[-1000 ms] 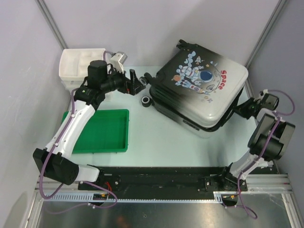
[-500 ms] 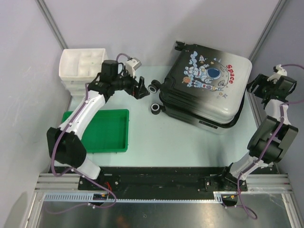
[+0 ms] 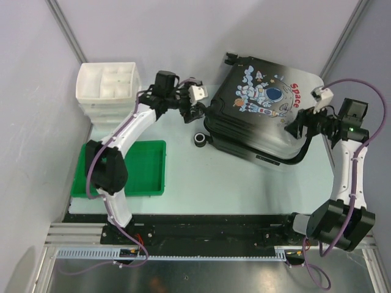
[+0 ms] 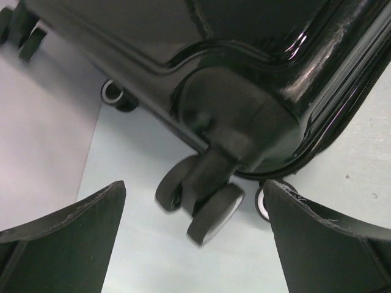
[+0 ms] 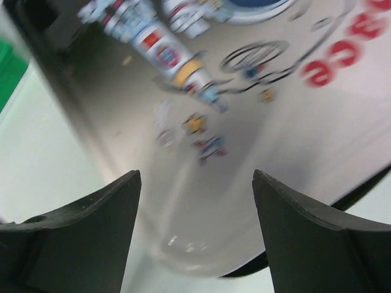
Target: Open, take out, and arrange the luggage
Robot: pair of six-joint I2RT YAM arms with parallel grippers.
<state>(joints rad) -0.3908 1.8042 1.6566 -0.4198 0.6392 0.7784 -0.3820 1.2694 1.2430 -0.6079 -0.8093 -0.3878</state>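
The luggage lies flat and closed on the table, its astronaut and "Space" lid facing up. My left gripper is open at the case's left corner. In the left wrist view one black wheel sits between the spread fingers of that gripper, untouched, below the glossy black shell. My right gripper hovers open over the lid's right front corner. The right wrist view shows the blurred printed lid between and beyond the wide jaws of the right gripper.
A white compartmented drawer box stands at the back left. A flat green tray lies at the front left, partly under my left arm. Grey walls and metal posts close in the table's sides.
My left arm has reached right to the luggage's wheel corner. My right gripper has opened and swung in from the right side over the lid's corner. The luggage has turned slightly.
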